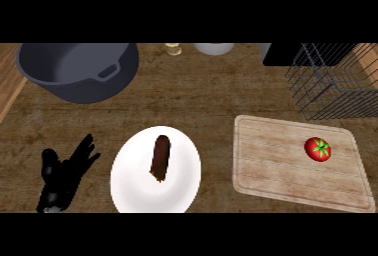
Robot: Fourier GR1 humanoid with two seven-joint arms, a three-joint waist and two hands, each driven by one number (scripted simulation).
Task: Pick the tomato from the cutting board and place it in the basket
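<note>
Red tomato [318,149] with green stem star up, lying on the wooden cutting board [280,165], toward its right side. Wire basket [332,82] just beyond the board's far right corner, apart from the tomato. Left hand [63,175] at lower left of the wooden tabletop [214,95], fingers [85,150] straight and spread, holding nothing, well apart from the tomato, with a white plate [129,185] bearing a brown sausage-like piece [160,158] between. Dark grey pot [77,70] at far left. Right hand out of view.
</note>
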